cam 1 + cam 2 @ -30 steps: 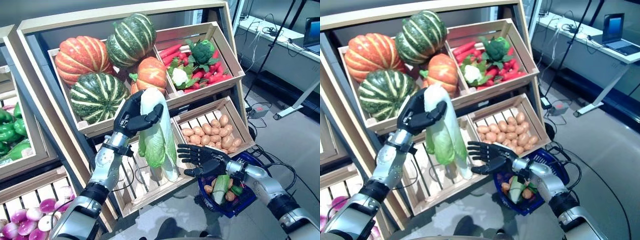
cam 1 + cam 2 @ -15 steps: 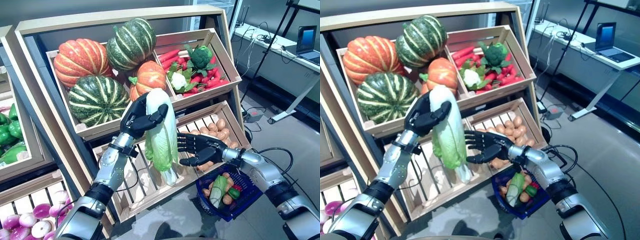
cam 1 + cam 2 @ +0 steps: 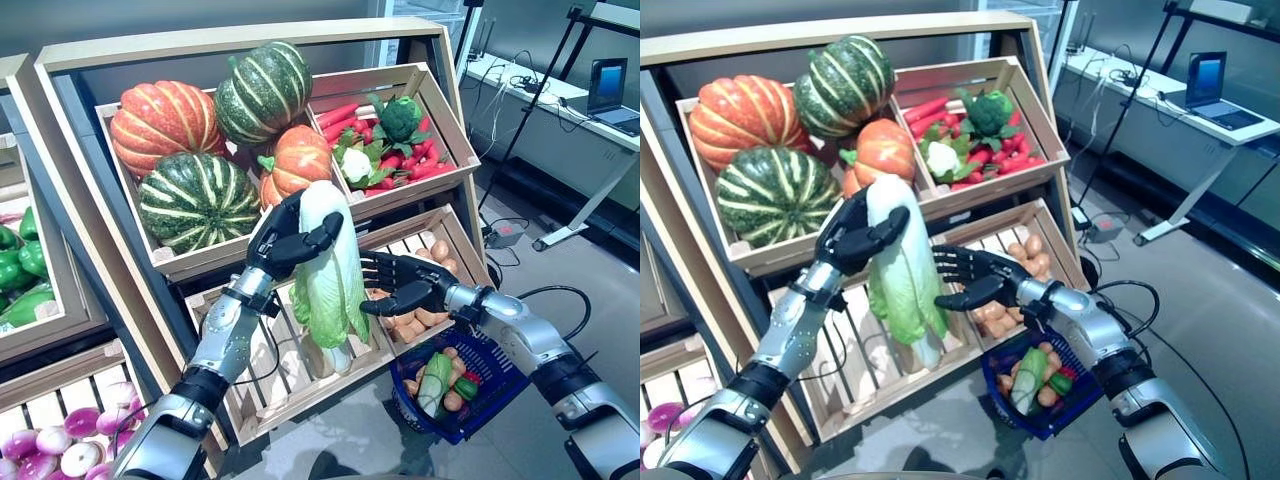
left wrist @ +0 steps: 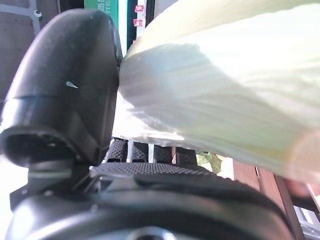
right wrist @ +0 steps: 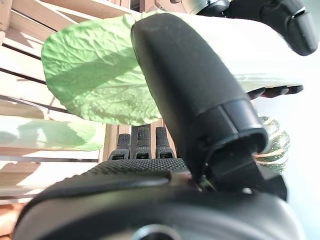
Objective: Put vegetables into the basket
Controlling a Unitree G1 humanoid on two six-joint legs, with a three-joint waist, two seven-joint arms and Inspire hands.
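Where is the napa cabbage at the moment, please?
In the head views, the napa cabbage hangs mid-frame in the left hand, before the crate with another napa cabbage; the open right hand beside it.

Left hand (image 3: 283,240) raised, fingers curled in grip. Right hand (image 3: 400,285) alongside, fingers spread, relaxed.

The crates (image 3: 420,190) are showing pale, unfinished slatted wood with a matt grain. The cabbage (image 3: 325,270) is looking waxy, its leaves crinkled and veined. The 2 striped pumpkins (image 3: 265,90) are gleaming glossy and smooth. The basket (image 3: 480,395) is looking like blue plastic mesh. The left hand (image 3: 285,235) is showing matt black plastic.
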